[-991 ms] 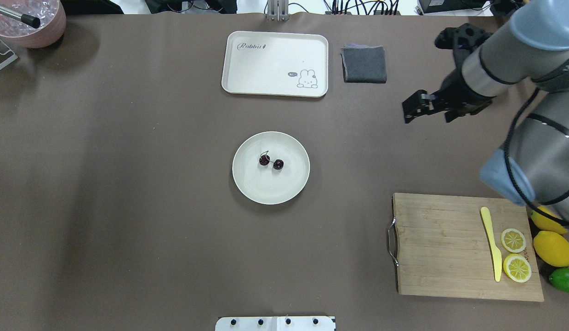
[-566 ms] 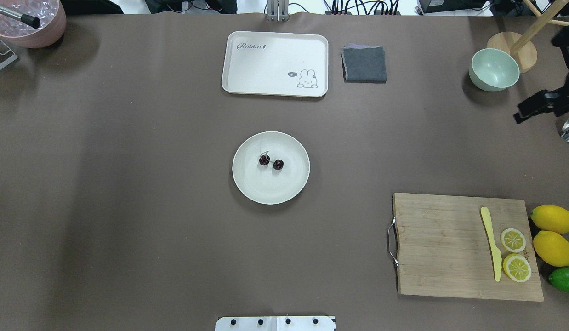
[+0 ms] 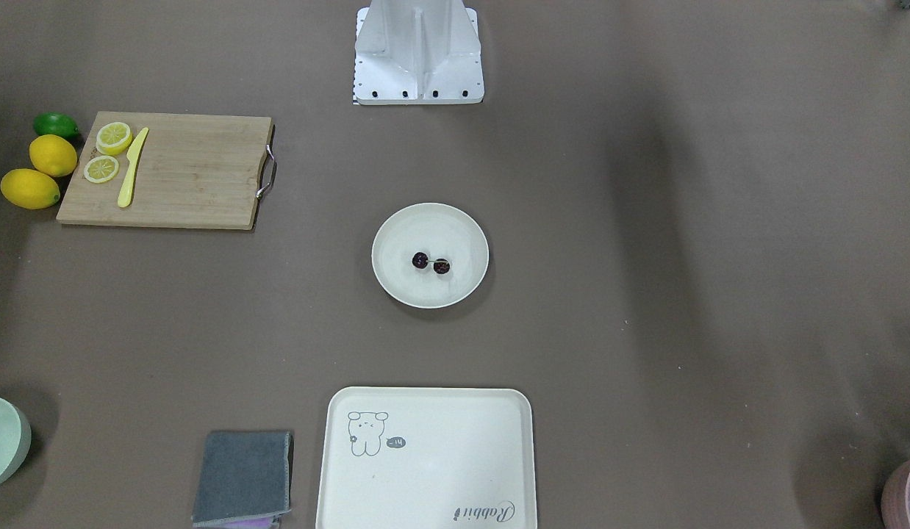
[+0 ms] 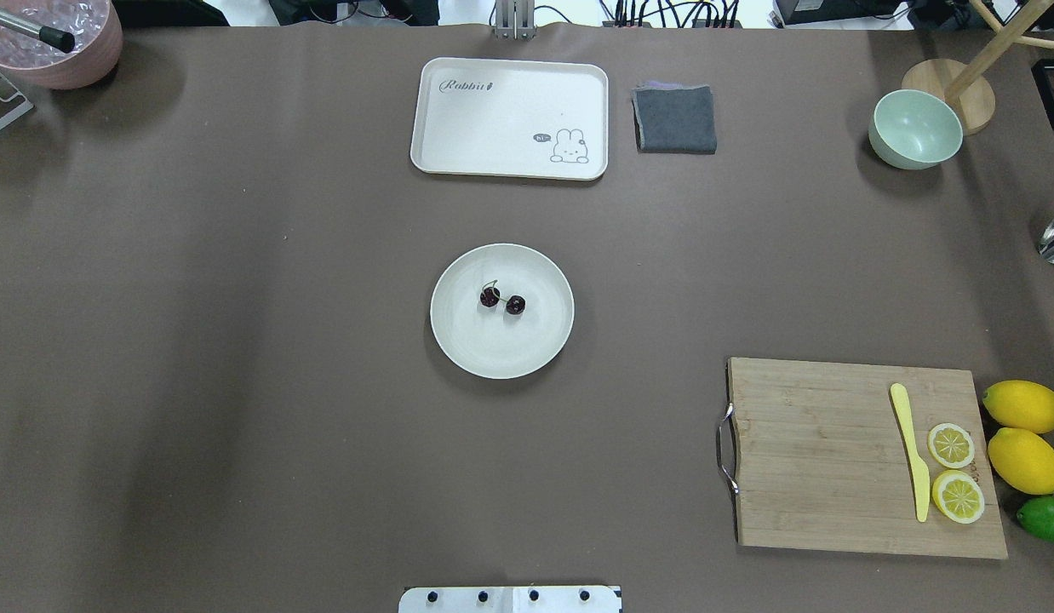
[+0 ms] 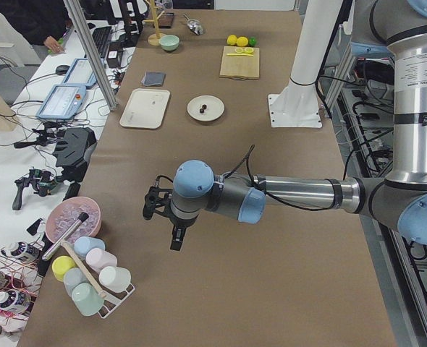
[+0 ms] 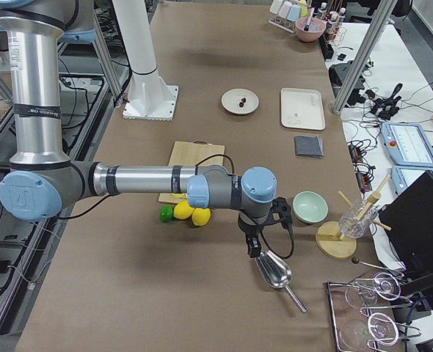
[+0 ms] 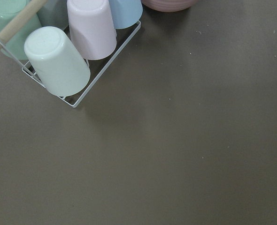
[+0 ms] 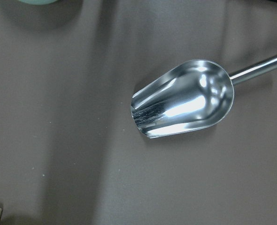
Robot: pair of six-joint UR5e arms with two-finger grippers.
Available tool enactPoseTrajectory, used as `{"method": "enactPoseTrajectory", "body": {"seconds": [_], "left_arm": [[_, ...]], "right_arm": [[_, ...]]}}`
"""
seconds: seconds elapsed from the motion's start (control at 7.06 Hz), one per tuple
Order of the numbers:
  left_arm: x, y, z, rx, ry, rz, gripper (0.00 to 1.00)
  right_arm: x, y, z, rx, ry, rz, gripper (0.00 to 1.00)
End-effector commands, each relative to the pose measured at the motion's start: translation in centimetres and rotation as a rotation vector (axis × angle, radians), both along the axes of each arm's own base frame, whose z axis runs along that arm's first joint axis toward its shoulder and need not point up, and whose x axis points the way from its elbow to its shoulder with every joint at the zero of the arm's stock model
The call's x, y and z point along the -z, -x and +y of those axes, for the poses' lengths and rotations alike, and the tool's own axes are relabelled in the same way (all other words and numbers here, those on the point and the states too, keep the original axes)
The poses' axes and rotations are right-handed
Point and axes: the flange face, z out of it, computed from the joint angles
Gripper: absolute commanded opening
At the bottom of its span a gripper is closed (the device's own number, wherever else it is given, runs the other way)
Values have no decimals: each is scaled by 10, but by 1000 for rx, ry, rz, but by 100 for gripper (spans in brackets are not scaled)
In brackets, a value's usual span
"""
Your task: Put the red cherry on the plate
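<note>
Resting on plate point(image 4: 501, 358), worktop point(image 4: 237, 340) centre: two red cherries point(image 4: 502, 299), inside rim | L hand point(image 5: 164, 217), R hand point(image 6: 252, 248) at opposite worktop ends; open/closed: cannot tell | risk: R hand dipping onto scoop point(image 8: 183, 101); plate bumped, cherries roll.

The worktop point(image 4: 237, 383) is dull brown. The red cherries look nearly black on their plain cream-white plate point(image 4: 472, 345). Upper centre, a cream tray point(image 4: 493, 119) carries a grey rabbit drawing. Lower right: yellow lemons point(image 4: 1022, 407), a green lime point(image 4: 1046, 518), a pale wooden board point(image 4: 816, 460).
</note>
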Motion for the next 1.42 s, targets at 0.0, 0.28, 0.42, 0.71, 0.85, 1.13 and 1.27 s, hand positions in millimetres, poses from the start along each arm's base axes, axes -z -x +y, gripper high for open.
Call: {"method": "enactPoseTrajectory", "body": {"seconds": [0.0,0.28,0.42,0.71,0.85,1.13,1.27], "left_arm": [[-10,-2,-3,3,43,-97,98],[-18,-1,5,4,59,-97,98],[-20,-2,5,2,63,-97,98],[-22,-2,3,2,68,-97,98],[-23,-2,2,3,70,-97,98],[-26,-2,-2,4,75,-100,98],[-27,-2,-2,2,77,-100,98]], "right_arm": [[-12,-15,14,-21,18,-2,100],[-11,-24,15,-39,17,1,100],[-12,-24,16,-41,20,0,100],[-14,-24,17,-41,24,0,100],[-14,-24,17,-41,22,2,100],[-14,-24,17,-41,22,2,100],[-13,-25,17,-41,19,5,100]]}}
